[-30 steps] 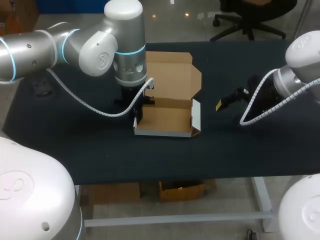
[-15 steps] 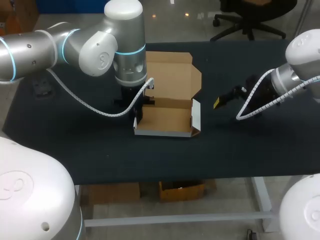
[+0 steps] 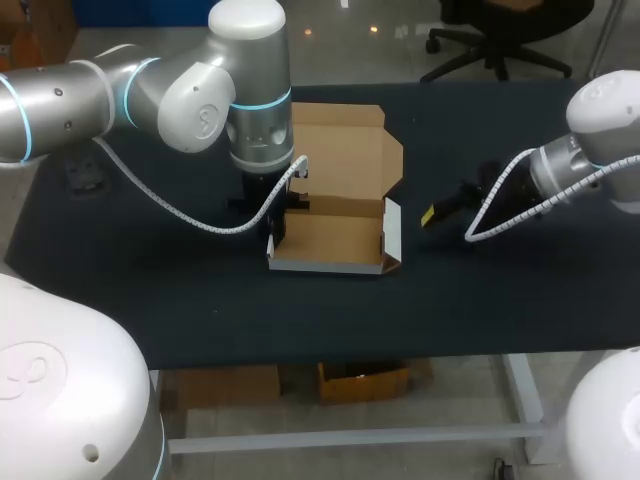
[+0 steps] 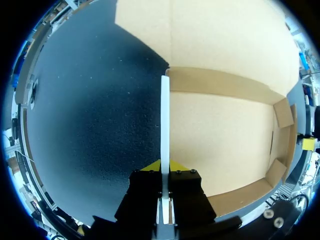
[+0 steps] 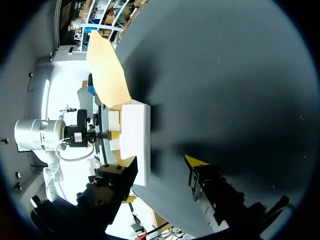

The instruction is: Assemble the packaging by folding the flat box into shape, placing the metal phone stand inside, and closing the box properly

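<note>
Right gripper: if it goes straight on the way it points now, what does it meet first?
Most likely the white side wall of the box, straight ahead of the open right gripper, with only bare table between. How far apart they are is unclear.

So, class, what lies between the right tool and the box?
Nothing: in the head view only bare dark table separates the right tool from the box.

The head camera looks down from above and behind on the whole table (image 3: pixel 150 290). The left wrist camera hangs close over the box (image 4: pixel 220 135), facing into it. The right wrist camera looks across from farther off at that same box's outer side.
</note>
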